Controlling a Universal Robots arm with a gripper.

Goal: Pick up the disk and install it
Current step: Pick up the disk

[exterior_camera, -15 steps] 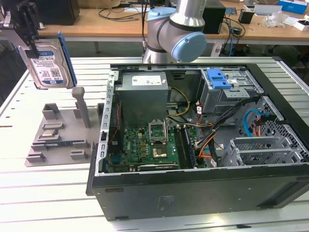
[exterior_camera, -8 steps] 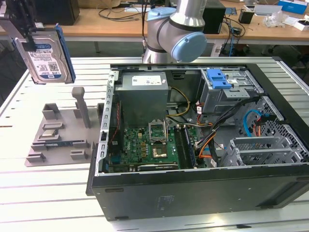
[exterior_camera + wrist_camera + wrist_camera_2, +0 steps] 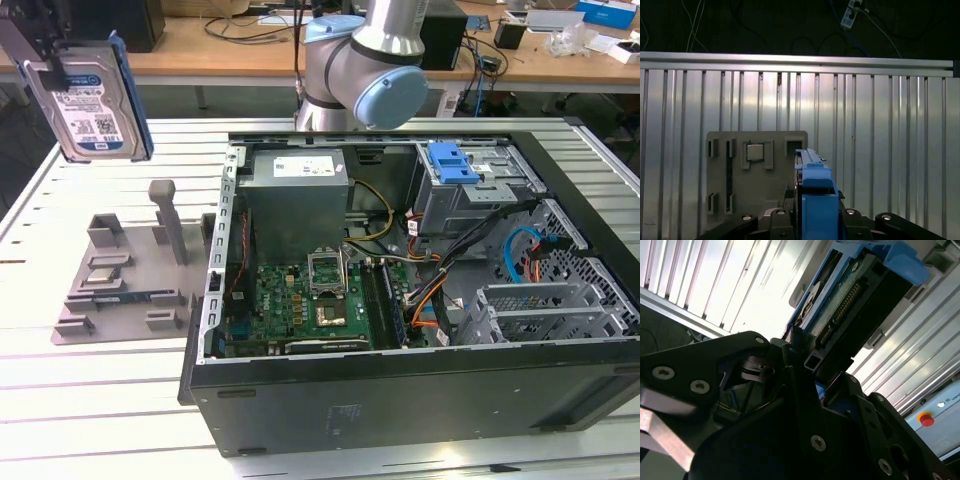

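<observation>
Flat silver disk (image 3: 90,100), blue-railed, apparently within black pincer (image 3: 812,216)

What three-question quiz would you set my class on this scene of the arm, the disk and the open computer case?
1. True or false: the disk lies inside the case.
2. What stands at the exterior view's left of the case? A: a grey tray. B: a keyboard. C: a monitor.
3. Fill the gap: the disk's side rails are ___ in colour.

Key:
1. False. The jaws hold the disk up in the air, off to the exterior view's left of the case.
2. A.
3. Blue.
</observation>
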